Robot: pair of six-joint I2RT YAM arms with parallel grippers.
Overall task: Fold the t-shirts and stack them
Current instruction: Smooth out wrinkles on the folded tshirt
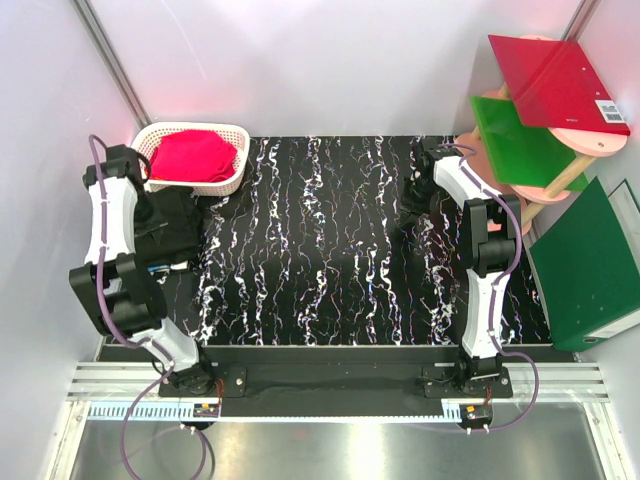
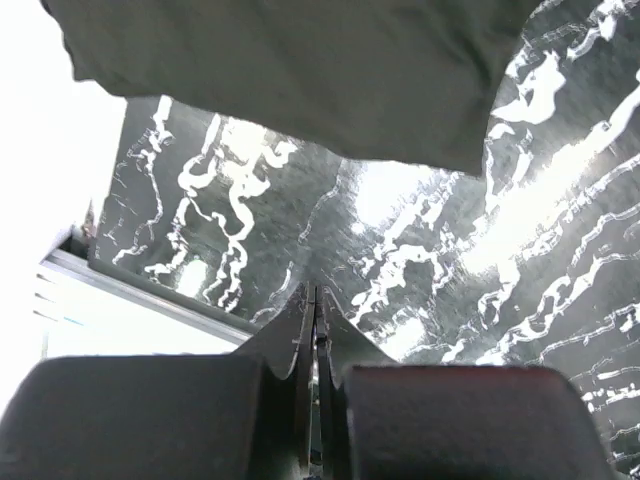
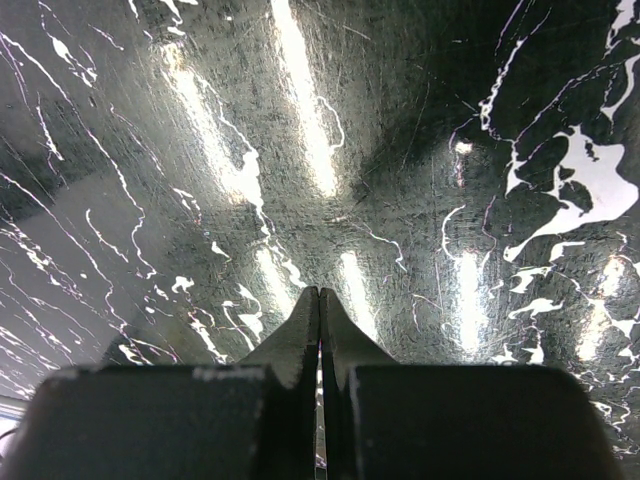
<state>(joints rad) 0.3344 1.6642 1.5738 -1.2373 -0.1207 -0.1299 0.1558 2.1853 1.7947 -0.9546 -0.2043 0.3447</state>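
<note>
Now left tool and right tool are closed, empty; black t-shirt lies on tabletop beyond left.

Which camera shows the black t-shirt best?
Left wrist: the t-shirt fills the frame's top, its edge clear against the table. Top external shows it only as a dark patch beside the left arm. Right wrist: none.

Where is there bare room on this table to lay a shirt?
The middle of the black white-veined tabletop, between left arm and right arm, is bare. The far-left is crowded: white lattice basket of red cloth, black t-shirt beside it.
</note>
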